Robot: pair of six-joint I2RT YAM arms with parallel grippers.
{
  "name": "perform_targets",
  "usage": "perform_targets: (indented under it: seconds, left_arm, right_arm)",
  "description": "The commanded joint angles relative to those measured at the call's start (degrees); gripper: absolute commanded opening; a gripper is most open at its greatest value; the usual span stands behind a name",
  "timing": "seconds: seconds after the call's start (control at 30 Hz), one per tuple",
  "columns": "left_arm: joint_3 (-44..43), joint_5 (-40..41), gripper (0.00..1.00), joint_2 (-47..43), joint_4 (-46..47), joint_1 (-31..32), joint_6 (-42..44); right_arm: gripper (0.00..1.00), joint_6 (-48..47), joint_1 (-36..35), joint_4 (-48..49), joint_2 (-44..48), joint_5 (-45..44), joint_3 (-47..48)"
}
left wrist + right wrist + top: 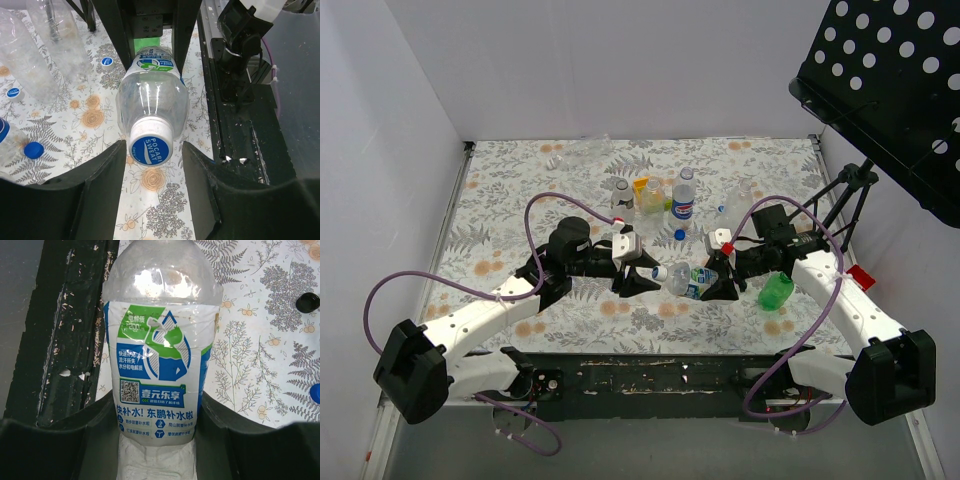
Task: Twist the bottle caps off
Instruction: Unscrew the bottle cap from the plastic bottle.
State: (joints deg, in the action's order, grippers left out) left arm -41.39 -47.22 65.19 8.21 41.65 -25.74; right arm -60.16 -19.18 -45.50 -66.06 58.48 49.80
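Fingers (100, 185) of the left gripper (152, 156) stand spread either side of the blue cap (151, 148), not touching. The right gripper (156, 407) clamps the bottle (160, 315). Centre the cap, pinch squarely, then twist.

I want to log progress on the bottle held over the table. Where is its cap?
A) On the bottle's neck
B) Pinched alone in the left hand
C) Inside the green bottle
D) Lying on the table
A: in the left wrist view the blue-and-white cap sits on the neck of the bottle.
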Motion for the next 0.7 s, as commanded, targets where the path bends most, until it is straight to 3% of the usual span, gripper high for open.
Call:
perform_targets:
  seconds: [0.0,0.33,0.47,0.53,0.63,0.67]
  left_arm:
    - [-2.03,-1.47,0.47,-1.38,1.37,0.19,-0.89]
    - [-2.03,-3.05,0.41,-0.94,3.22,0.19,-3.26]
    - [-2.21,-3.49,0.34,-0.77,3.39,0.28,-3.79]
    - [-2.30,-3.75,0.26,-0.68,3.66,0.19,-4.58]
    - [-2.73,-4.02,0.00,-0.15,3.66,0.19,-7.39]
    - [-2.91,-3.67,0.00,-0.06,3.48,0.27,-9.14]
  right_arm:
    - [0.14,-0.40,0.20,-0.30,-0.03,1.73,0.21]
    - [0.14,-0.40,0.20,-0.47,0.05,1.64,0.21]
    - [0.14,-0.31,0.20,-0.47,-0.21,1.64,0.30]
    - [0.14,-0.31,0.11,-0.47,-0.12,1.64,0.30]
    - [0.14,-0.22,0.20,-0.47,-0.12,1.55,0.21]
    - [0.14,-0.31,0.20,-0.38,-0.12,1.55,0.12]
